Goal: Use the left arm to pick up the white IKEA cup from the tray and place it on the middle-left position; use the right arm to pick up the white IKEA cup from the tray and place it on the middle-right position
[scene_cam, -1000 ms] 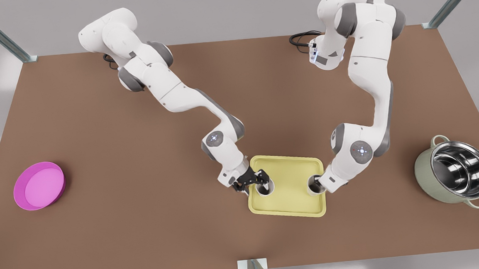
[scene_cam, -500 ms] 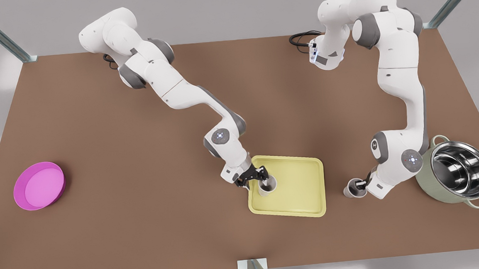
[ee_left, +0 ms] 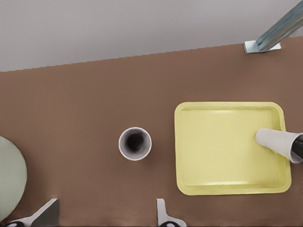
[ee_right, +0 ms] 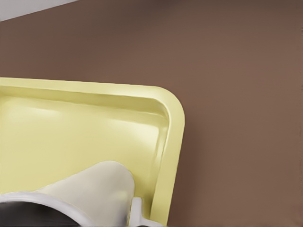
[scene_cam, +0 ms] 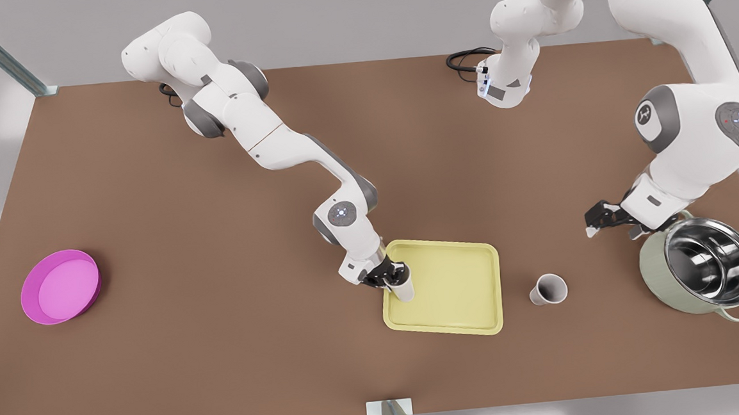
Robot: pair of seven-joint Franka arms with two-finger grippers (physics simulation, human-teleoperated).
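The left gripper (scene_cam: 608, 225) hung jaws spread beside the green pot (scene_cam: 655, 267), clear of the standing white cup (scene_cam: 549, 289) near the tray (scene_cam: 460, 320), while the right gripper (scene_cam: 392, 277) pinched the tilted white cup (scene_cam: 404, 289) over the tray's corner, seemingly for lifting out.

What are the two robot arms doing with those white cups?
The right gripper is shut on one white cup, tilted at the yellow tray's edge on the front view's left. The other white cup stands upright on the brown table between the tray and the steel pot. The left gripper hangs open above the table near that pot, holding nothing.
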